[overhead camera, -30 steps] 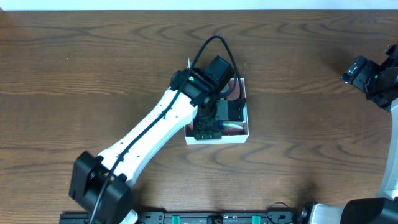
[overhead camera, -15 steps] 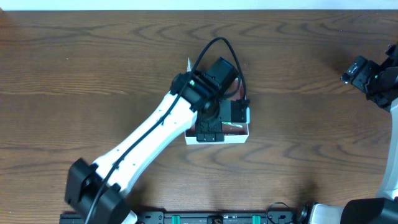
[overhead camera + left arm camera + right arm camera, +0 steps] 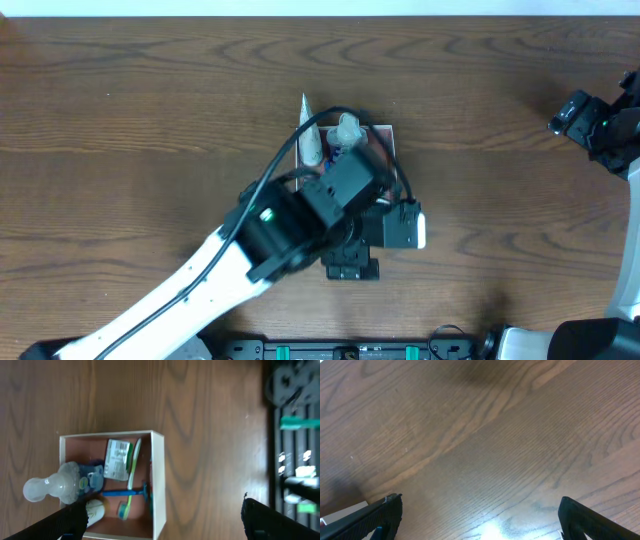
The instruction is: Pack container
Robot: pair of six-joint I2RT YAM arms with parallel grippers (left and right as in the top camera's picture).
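The container [image 3: 159, 475], a shallow square box with white walls and a reddish-brown floor, shows in the left wrist view. It holds a clear bottle [image 3: 50, 487], a small packet [image 3: 117, 453], a green toothbrush [image 3: 134, 462], a blue-handled item [image 3: 125, 493] and a white tube [image 3: 95, 510]. My left gripper [image 3: 165, 525] is open and empty above the box's near wall. In the overhead view the left gripper [image 3: 378, 247] covers the front of the container [image 3: 388, 135]. My right gripper [image 3: 590, 120] is open and empty at the far right, over bare table in its wrist view [image 3: 480, 520].
The wooden table [image 3: 150, 120] surrounds the box. A black rail with green parts [image 3: 292, 425] runs along the table's front edge. The left arm [image 3: 200, 290] stretches from the front left to the box.
My left gripper has pulled back toward the table's front, off the box, and is empty. The bottle and tube at the box's far side now show. The right arm has not moved.
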